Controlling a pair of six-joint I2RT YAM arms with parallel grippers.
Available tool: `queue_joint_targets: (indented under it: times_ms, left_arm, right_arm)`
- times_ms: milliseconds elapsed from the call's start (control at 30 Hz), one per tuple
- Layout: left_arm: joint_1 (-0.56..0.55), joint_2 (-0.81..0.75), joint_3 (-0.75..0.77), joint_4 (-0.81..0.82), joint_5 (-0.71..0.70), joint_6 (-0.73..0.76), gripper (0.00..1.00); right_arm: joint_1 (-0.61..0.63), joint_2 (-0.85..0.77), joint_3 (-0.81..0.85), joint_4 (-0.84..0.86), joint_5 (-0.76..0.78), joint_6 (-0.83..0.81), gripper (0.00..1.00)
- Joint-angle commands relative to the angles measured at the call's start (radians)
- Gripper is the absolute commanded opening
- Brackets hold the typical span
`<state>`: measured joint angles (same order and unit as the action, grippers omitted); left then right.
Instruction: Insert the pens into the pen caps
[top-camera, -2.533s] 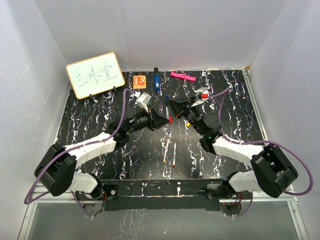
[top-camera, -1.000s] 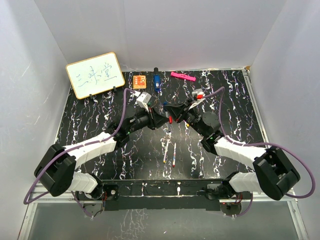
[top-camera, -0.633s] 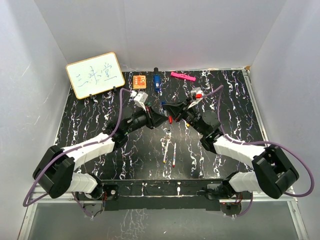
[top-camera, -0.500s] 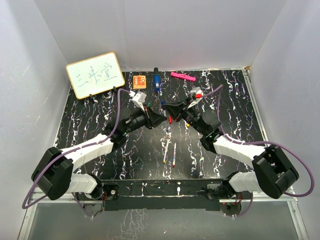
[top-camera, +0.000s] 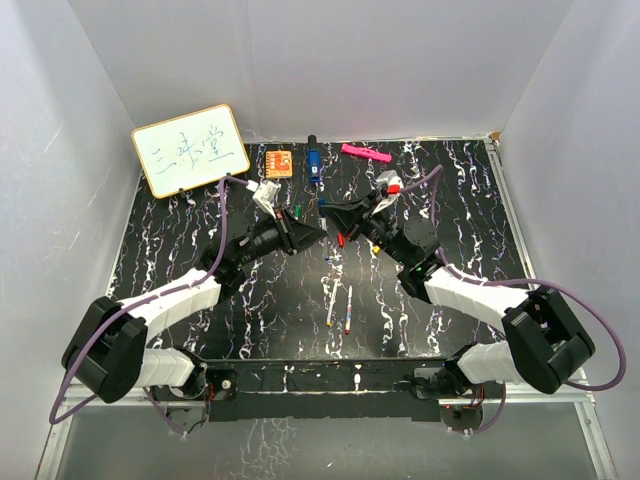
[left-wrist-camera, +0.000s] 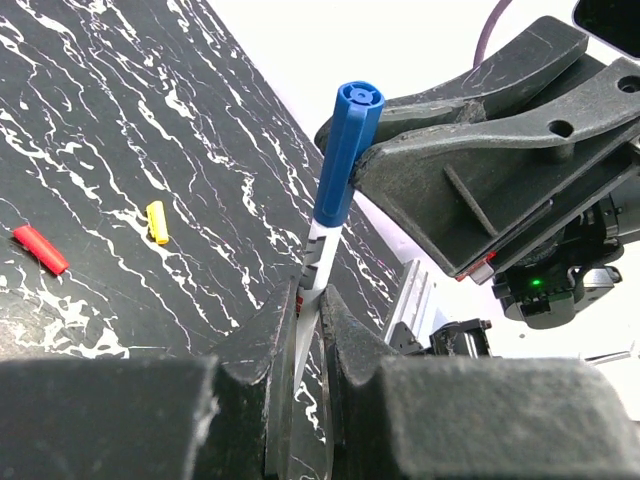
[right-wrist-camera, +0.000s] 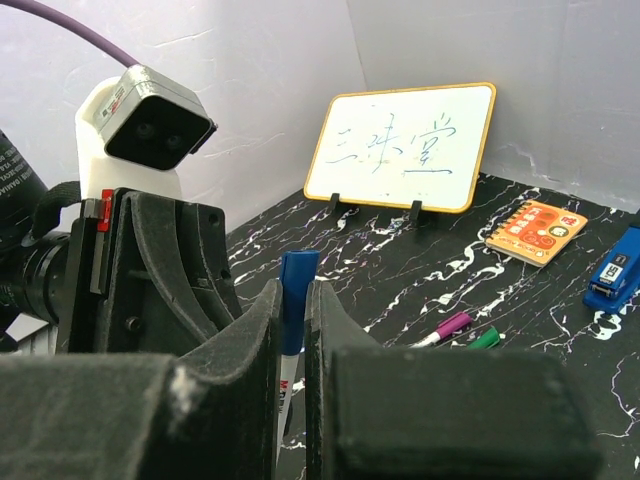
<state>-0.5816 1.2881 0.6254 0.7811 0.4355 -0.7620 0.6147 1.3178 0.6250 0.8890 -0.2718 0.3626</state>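
My left gripper (left-wrist-camera: 308, 300) is shut on the white barrel of a pen (left-wrist-camera: 318, 255) and holds it upright above the table. A blue pen cap (left-wrist-camera: 345, 150) sits over the pen's top end. My right gripper (right-wrist-camera: 292, 295) is shut on that blue cap (right-wrist-camera: 298, 280). The two grippers meet at mid-table in the top view, left (top-camera: 316, 231) and right (top-camera: 330, 211). A red cap (left-wrist-camera: 40, 250) and a yellow cap (left-wrist-camera: 157, 222) lie loose on the table. Two pens (top-camera: 331, 305) (top-camera: 348, 308) lie nearer the front. A purple-capped pen (right-wrist-camera: 448, 326) and a green-capped pen (right-wrist-camera: 485, 340) lie behind.
A whiteboard (top-camera: 190, 150) stands at the back left. An orange square block (top-camera: 279, 162), a blue-and-black object (top-camera: 313, 163) and a flat pink bar (top-camera: 365, 153) lie along the back edge. White walls close in the black marbled table (top-camera: 200, 290).
The two grippers have come closer together and drifted a little left. The gap between pen and blue cap has closed.
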Motion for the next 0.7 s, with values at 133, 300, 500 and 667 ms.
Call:
queue_joint_targets:
  times_ms: [133, 300, 500, 667]
  left_arm:
    - [0.067, -0.042, 0.074, 0.352, -0.087, -0.077, 0.00]
    - [0.079, -0.051, 0.077, 0.344, -0.091, -0.078, 0.00]
    - [0.086, -0.062, 0.068, 0.328, -0.101, -0.078, 0.00]
    - [0.088, -0.072, 0.052, 0.313, -0.107, -0.077, 0.00]
  right_arm:
    - [0.033, 0.063, -0.038, -0.304, -0.126, -0.081, 0.00]
    - [0.054, 0.068, -0.045, -0.317, -0.119, -0.089, 0.00]
    - [0.059, 0.049, -0.055, -0.314, -0.083, -0.087, 0.00]
    - [0.059, 0.024, -0.045, -0.313, -0.036, -0.093, 0.00]
